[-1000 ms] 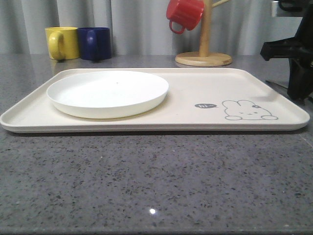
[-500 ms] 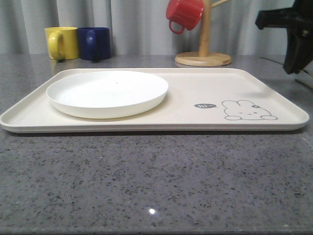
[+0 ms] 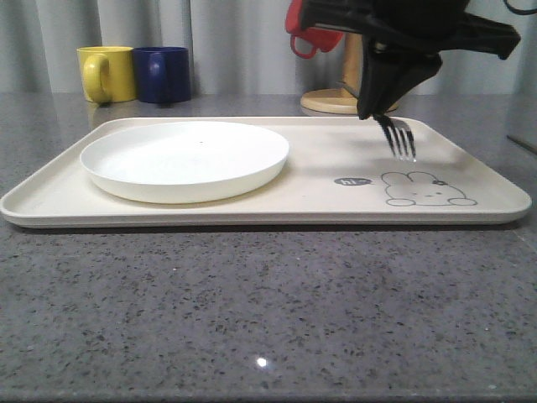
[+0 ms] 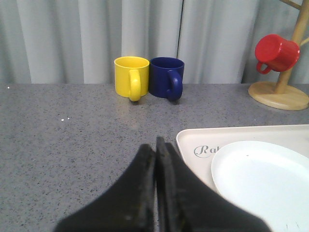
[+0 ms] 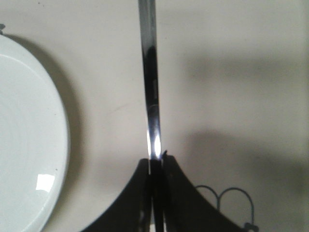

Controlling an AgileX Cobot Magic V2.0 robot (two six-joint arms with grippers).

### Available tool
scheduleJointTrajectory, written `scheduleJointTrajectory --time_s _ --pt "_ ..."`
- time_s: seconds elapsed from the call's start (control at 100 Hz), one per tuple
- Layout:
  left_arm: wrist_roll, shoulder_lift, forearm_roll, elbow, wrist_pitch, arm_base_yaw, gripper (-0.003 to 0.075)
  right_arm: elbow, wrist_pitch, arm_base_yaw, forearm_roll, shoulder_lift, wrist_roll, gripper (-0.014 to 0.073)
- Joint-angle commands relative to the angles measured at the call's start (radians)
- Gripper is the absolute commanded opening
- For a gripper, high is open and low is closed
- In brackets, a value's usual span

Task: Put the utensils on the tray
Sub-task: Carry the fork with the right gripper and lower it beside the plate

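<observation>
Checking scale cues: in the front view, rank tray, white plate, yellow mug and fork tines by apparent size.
1. Tray, largest.
2. White plate.
3. Yellow mug, though it stands farther back, so it looks smaller than it would up close.
4. Fork tines, smallest, held by the right gripper.

We see a grey speckled stone desk (image 3: 268,311) running back to a pale curtain. A large cream tray (image 3: 319,210) lies flat on it, filling most of the middle. Behind the tray's far left corner, a yellow mug (image 3: 106,74) and a dark blue mug (image 3: 163,74) stand upright, just beside each other. Behind its far right part rests the round wooden base of a mug stand (image 3: 349,102).
</observation>
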Motion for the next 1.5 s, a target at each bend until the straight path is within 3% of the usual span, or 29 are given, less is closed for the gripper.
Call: scheduleJointTrajectory --time_s 0.0,0.26,0.79,0.93,1.19,1.49 --pt "-0.003 0.004 -0.013 -0.029 -0.08 -0.003 -0.0019 -0.035 -0.06 0.028 -0.103 -0.024 0.096 -0.0037" --pt "-0.003 0.004 -0.013 -0.029 -0.08 -0.003 -0.0019 -0.035 -0.099 0.088 -0.207 0.024 0.258 -0.0037" --pt "-0.003 0.004 -0.013 -0.029 -0.08 -0.003 -0.0019 -0.035 -0.106 0.095 -0.198 0.089 0.261 -0.0033" --pt "-0.003 0.004 -0.013 -0.029 -0.08 -0.003 -0.0019 -0.035 -0.106 0.095 -0.196 0.09 0.261 0.0048" --pt "-0.003 0.004 -0.013 -0.029 -0.08 -0.003 -0.0019 -0.035 -0.107 0.095 -0.195 0.09 0.261 0.0305" --pt "-0.003 0.004 -0.013 -0.029 -0.08 -0.003 -0.0019 -0.035 -0.099 0.095 -0.202 0.038 0.259 0.0325"
